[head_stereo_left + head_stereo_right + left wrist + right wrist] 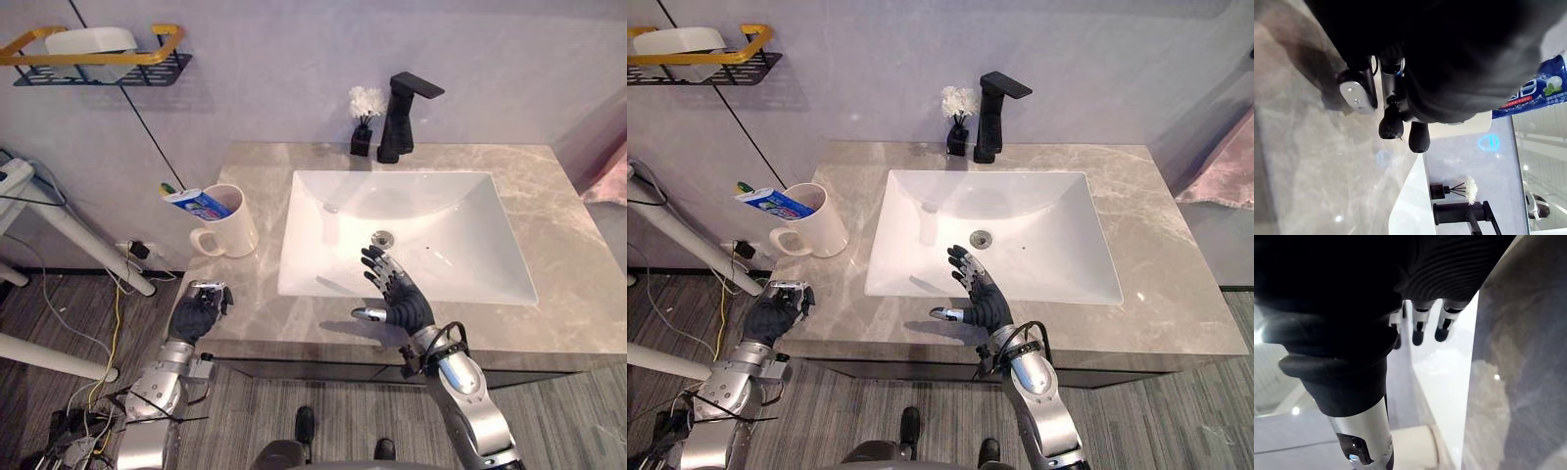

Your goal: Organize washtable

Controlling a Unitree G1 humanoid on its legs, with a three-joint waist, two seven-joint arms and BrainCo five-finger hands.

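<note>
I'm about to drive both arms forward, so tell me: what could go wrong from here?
1. The mug stands close to the left edge of the counter, a toothpaste tube leaning out of it, just beyond the left hand. A forward sweep could tip it or push it off.
2. The right hand hovers open over the front rim of the sink. A long reach back could knock the small flower vase beside the faucet.

A bathroom: marble washtable (549,225) with white sink (460,245), black faucet (400,117), toothpaste mug (227,223).
</note>
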